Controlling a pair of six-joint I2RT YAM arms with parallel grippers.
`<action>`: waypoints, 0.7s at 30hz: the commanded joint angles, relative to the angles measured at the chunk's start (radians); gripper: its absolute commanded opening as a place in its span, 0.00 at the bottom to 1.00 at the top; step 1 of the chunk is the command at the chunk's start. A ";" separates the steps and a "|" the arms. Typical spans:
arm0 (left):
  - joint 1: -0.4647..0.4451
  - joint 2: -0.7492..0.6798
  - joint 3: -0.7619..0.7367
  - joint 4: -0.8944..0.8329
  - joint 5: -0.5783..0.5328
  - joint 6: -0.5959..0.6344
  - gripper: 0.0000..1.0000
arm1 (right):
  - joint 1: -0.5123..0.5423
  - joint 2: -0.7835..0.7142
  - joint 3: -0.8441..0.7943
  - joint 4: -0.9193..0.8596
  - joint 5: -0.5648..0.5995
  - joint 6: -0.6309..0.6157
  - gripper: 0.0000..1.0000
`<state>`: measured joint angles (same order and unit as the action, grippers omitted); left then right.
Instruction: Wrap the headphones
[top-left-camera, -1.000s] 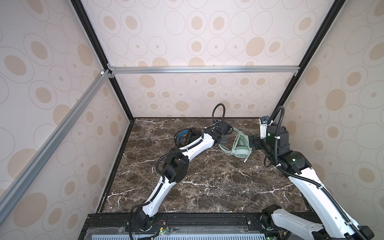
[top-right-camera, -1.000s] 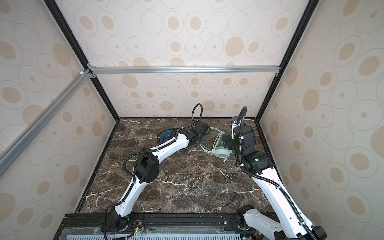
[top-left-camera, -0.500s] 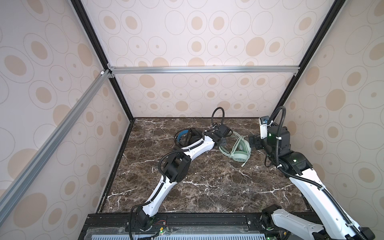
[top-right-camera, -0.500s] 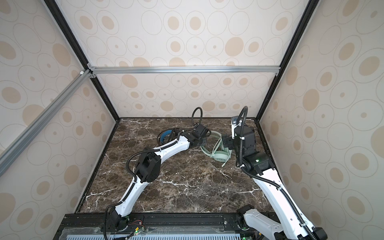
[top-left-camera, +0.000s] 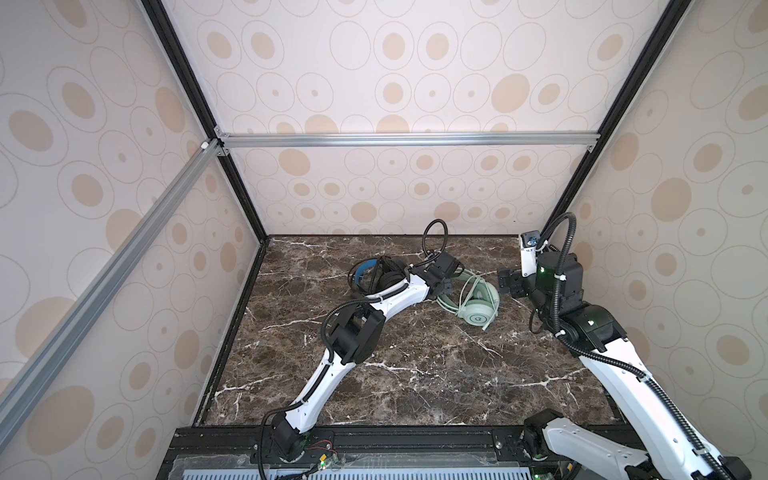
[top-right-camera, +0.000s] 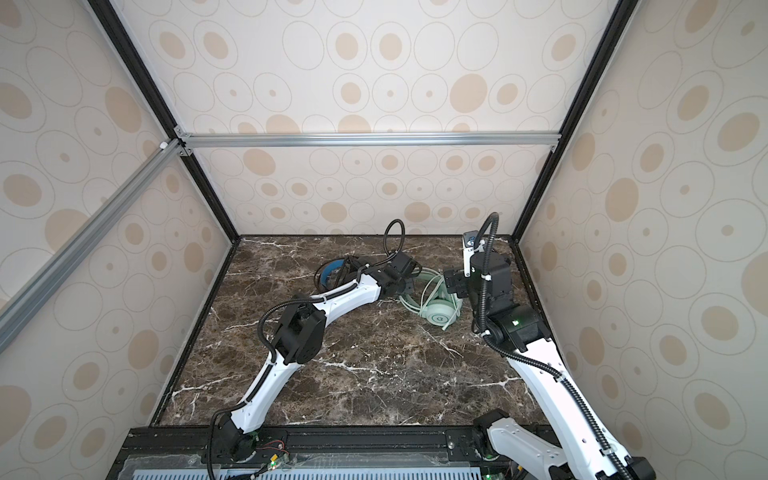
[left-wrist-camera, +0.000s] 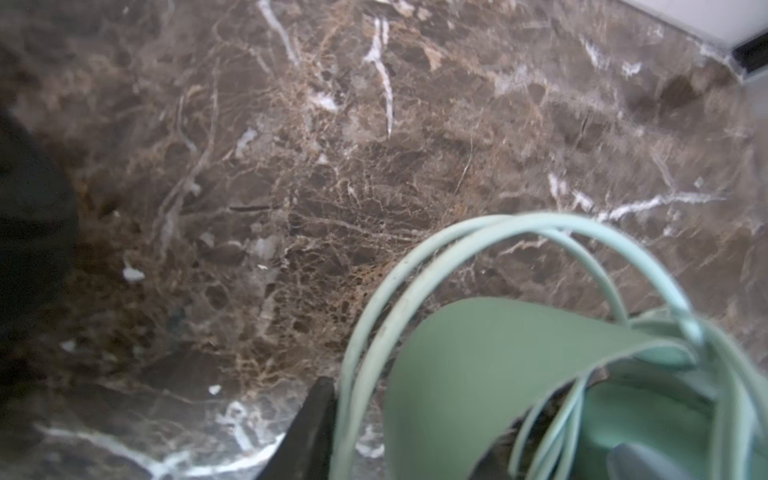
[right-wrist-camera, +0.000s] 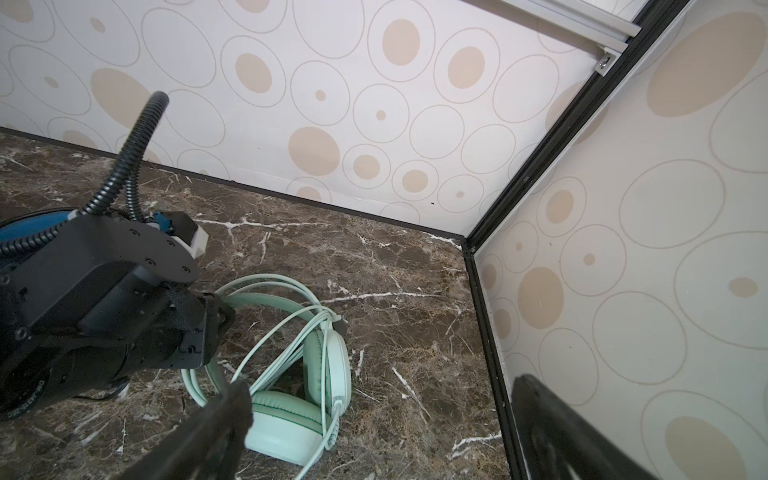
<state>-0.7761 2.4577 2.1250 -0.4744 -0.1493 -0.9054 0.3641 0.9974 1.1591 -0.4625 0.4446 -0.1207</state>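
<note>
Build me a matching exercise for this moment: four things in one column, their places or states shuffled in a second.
Column one
1. mint-green over-ear headphones with pale green cable
2. black over-ear headphones with blue headband lining
3. left gripper
4. right gripper

Column two
A. wide open, holding nothing
B. leftmost of the four in both top views
C. fingers at the green headband
D. lying between the two grippers, cable looped over it

Pairs: 1-D, 2-B, 3-C, 4-A
</note>
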 joint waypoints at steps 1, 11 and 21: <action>0.012 -0.016 -0.002 0.027 -0.018 -0.006 0.48 | -0.006 -0.006 -0.012 0.022 0.001 -0.004 1.00; 0.005 -0.087 0.038 0.009 -0.015 0.110 0.80 | -0.006 -0.029 -0.065 0.001 -0.004 0.054 1.00; -0.020 -0.535 -0.311 0.120 -0.052 0.392 0.98 | -0.008 -0.141 -0.343 0.100 0.046 0.203 1.00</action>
<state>-0.7933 2.0991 1.9076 -0.4183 -0.1562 -0.6476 0.3641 0.8707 0.8673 -0.4152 0.4500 0.0109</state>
